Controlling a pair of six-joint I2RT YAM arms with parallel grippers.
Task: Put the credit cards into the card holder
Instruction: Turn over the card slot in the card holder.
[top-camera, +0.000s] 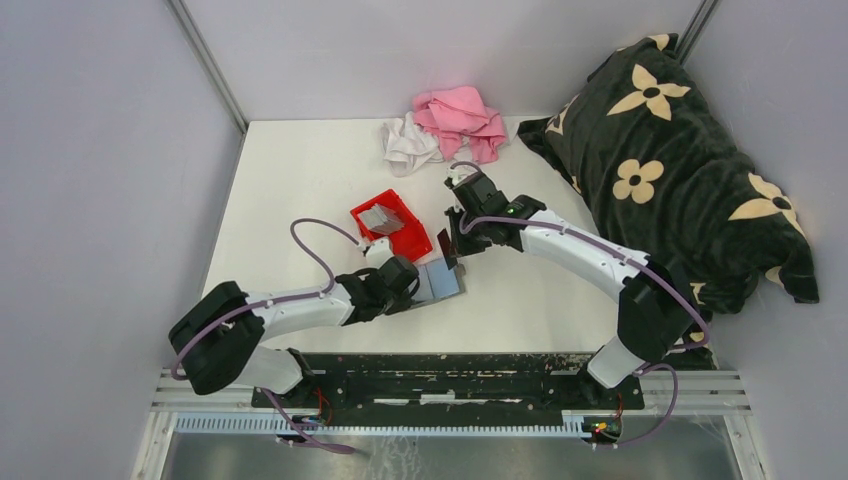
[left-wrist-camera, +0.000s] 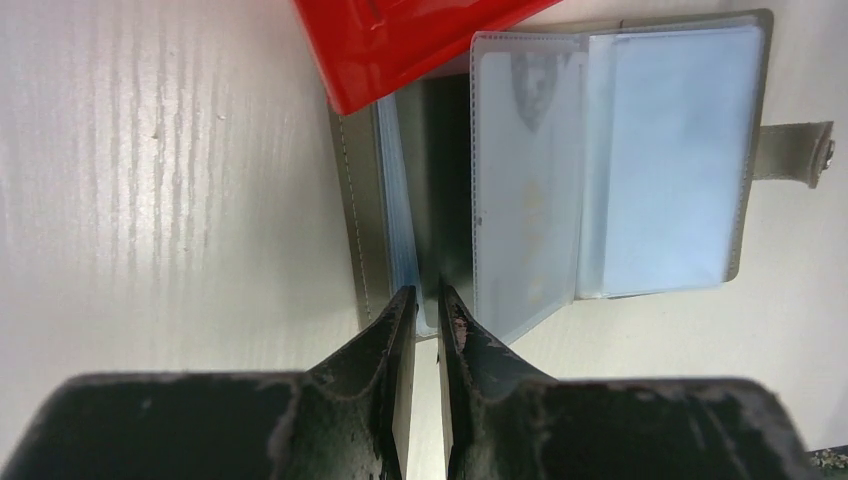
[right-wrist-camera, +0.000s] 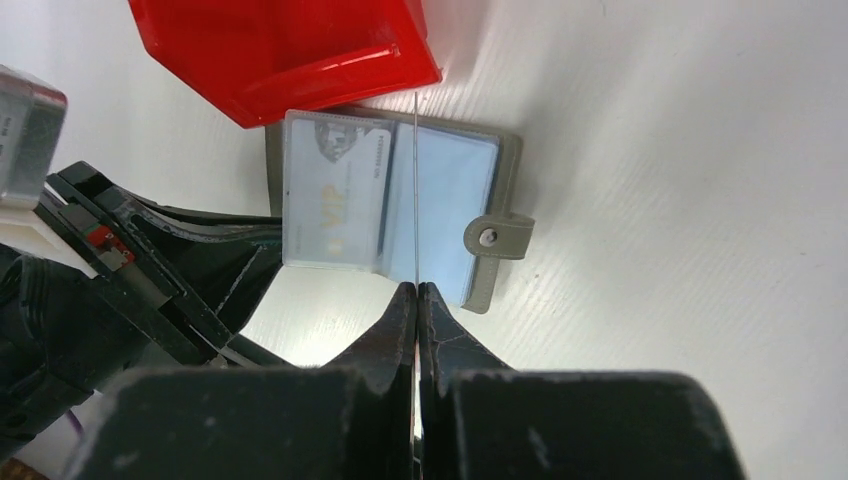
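The card holder (top-camera: 441, 281) lies open on the table beside the red bin, its clear bluish sleeves (left-wrist-camera: 600, 160) facing up and a snap tab on its right edge. One sleeve holds a card marked VIP (right-wrist-camera: 335, 200). My left gripper (left-wrist-camera: 427, 300) is pinched on the holder's left flap and sleeve edges, with a narrow gap between its jaws. My right gripper (right-wrist-camera: 416, 290) is shut on a credit card (right-wrist-camera: 414, 180), seen edge-on as a thin line above the holder's middle. More grey credit cards (top-camera: 382, 217) sit in the red bin (top-camera: 392, 226).
The red bin (left-wrist-camera: 400, 40) overlaps the holder's far corner. A pink cloth (top-camera: 460, 118) and a white cloth (top-camera: 408, 145) lie at the back. A black flowered pillow (top-camera: 670, 160) fills the right side.
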